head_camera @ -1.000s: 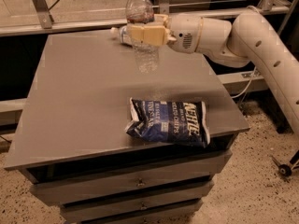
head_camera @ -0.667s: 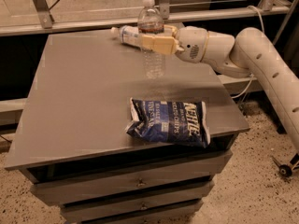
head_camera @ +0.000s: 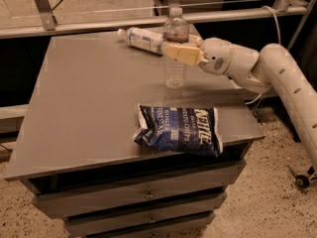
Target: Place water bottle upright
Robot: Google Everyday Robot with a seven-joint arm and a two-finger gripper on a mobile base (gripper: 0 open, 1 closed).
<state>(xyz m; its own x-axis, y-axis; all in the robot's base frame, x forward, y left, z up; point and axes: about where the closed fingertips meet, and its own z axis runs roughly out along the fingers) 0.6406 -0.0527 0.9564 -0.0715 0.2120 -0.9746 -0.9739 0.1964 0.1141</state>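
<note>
The gripper (head_camera: pixel 174 52) is over the far right part of the table (head_camera: pixel 84 108), reaching in from the right on a white arm (head_camera: pixel 277 73). Its tan fingers (head_camera: pixel 184 54) are closed narrowly around the middle of the water bottle (head_camera: pixel 175 74). The bottle stands upright with its white cap (head_camera: pixel 175 11) on top and its base down at the table surface; whether it rests its full weight there cannot be told. Just behind and to the left of the held bottle, a second bottle (head_camera: pixel 142 38) with a wide white label lies on its side near the far edge, its cap end pointing left. Its near end is very close to the fingertips. In front of the gripper, nearer the camera, a blue chip bag (head_camera: pixel 181 130) lies flat beside the table's front right corner, well apart from the water bottle. The left half of the tabletop is bare grey surface. The right edge of the table runs beneath the wrist, and a metal rail (head_camera: pixel 89 26) crosses behind the far edge. Drawers (head_camera: pixel 143 195) sit under the front edge.
</note>
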